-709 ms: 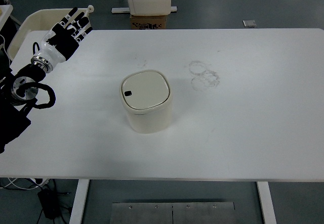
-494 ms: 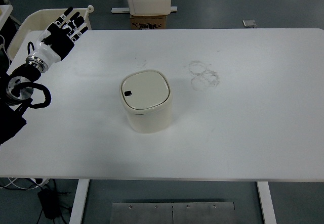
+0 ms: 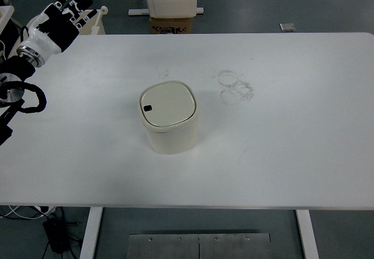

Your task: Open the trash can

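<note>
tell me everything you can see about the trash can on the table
The trash can is a small cream-coloured bin with a rounded-square shape, apparently smooth plastic. Its flat lid is shut and carries a small dark mark near its left edge. It stands upright near the middle of the white table, slightly left of centre. Nothing touches it except the table; the left hand is far off at the table's far left corner.

Bin (image 3: 169,117) alone mid-table (image 3: 292,124), lid shut; bare top all round it, open approach from every side. My left hand (image 3: 58,18) up at far-left corner, fingers loose, well apart from bin. Nothing between us. Faint ring marks (image 3: 236,86) right of bin, flat, no block.
</note>
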